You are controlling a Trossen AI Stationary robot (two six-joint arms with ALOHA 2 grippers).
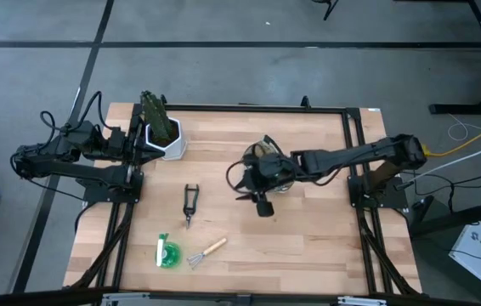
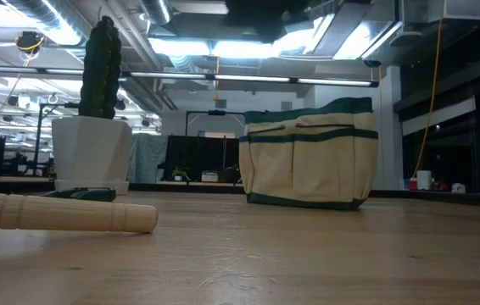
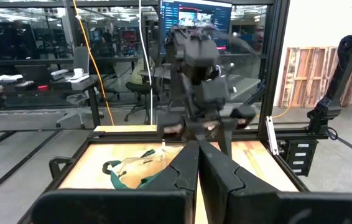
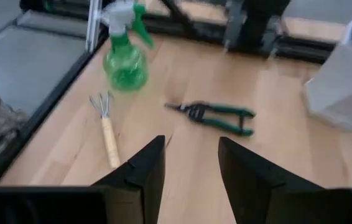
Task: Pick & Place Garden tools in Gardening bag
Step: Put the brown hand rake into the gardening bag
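Note:
The tan gardening bag (image 1: 268, 164) with dark green trim stands at the table's middle and also shows in the low view (image 2: 308, 152). My right gripper (image 1: 263, 206) is open and empty just past the bag's near side, and shows in its own wrist view (image 4: 191, 162). The black pruning shears (image 1: 189, 204) lie flat left of it (image 4: 213, 115). The wooden-handled mini rake (image 1: 206, 252) and the bright green spray bottle (image 1: 168, 253) lie near the front left. The trowel is not in view. My left gripper (image 1: 138, 140) is shut (image 3: 198, 177), beside the white pot.
A white pot (image 1: 168, 140) with a green plant (image 2: 103, 68) stands at the far left, next to my left arm. A black frame rail (image 1: 257, 109) runs along the table's far edge. Bare wood lies between the shears and the bag.

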